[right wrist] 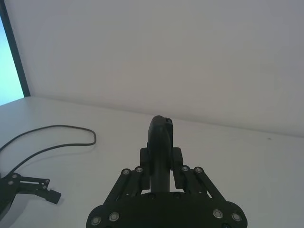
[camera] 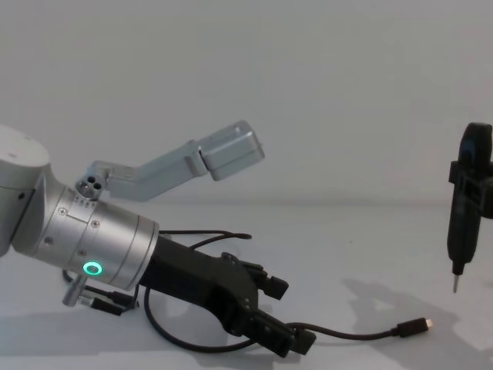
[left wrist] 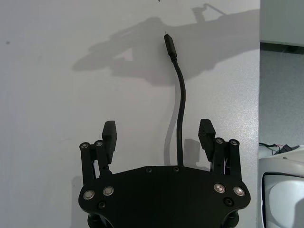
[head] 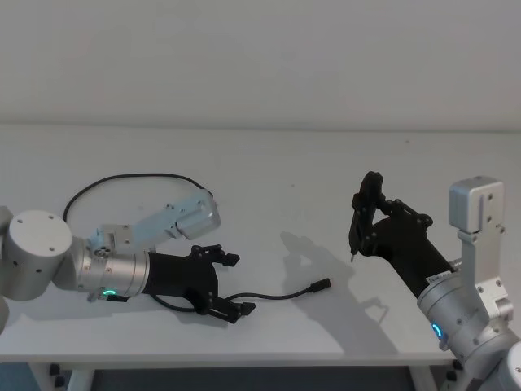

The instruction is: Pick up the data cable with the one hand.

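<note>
Black, thin cable (head: 281,295), the item to be picked up: lying on the white desk (head: 269,204). One end is looping away beyond the left arm; the other is trailing toward the desk's middle and ending in a small plug (head: 320,285) with a metal tip. Handling, as judged: light, limp and smooth, likely sagging on either side of any hold and sliding through a loose pinch. A firm hold on the sheath a little back from the plug is looking best, not on the tip itself. Left tool (head: 238,283): reaching low across the desk and tilting down, fingers spread wide and holding nothing. The cable is running between the two pads (left wrist: 205,130), nearer one than the other, apparently touching neither. Right tool (head: 368,199): hanging raised, well off to the right, closed around a slim black pointed driver (head: 358,224) with its tip pointing down, clear of the desk.
</note>
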